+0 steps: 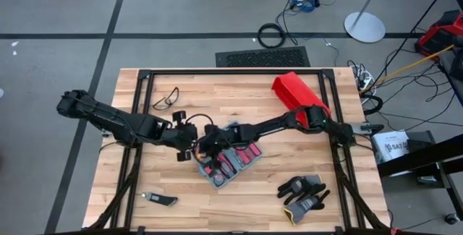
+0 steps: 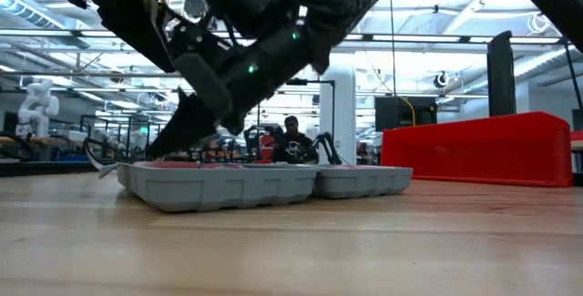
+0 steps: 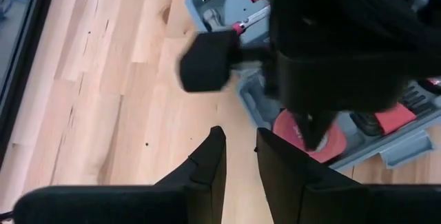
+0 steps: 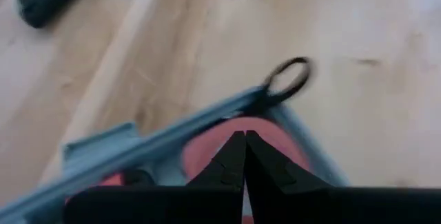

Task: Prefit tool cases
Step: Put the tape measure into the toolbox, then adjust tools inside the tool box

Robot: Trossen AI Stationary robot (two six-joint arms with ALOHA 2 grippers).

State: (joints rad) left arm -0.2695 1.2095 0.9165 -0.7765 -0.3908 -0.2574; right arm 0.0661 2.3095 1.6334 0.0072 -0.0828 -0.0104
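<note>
The grey-blue tool case [image 1: 233,161] lies open and flat on the wooden table, with red-handled tools in its slots. It also shows in the low view [image 2: 264,182]. My right gripper [image 4: 242,138] is shut and points down into the case's left end, over a red round tool [image 4: 282,141] in its slot. My left gripper [image 3: 240,141] is open by a narrow gap and empty. It hangs over bare table just left of the case, close beside my right gripper [image 1: 210,148]. My right gripper comes from above with its shut fingertips [image 3: 313,136] down at the red round tool [image 3: 337,141] in the case's left end. I cannot tell whether the tips touch it or stand just above it. The case lies flat on the table.
A red bin [image 1: 296,90] stands at the far right of the table. Safety glasses [image 1: 166,99] lie at the far left, a utility knife [image 1: 159,199] at the near left and black-and-grey gloves [image 1: 304,191] at the near right. A black ring [image 4: 289,79] lies just beyond the case's rim.
</note>
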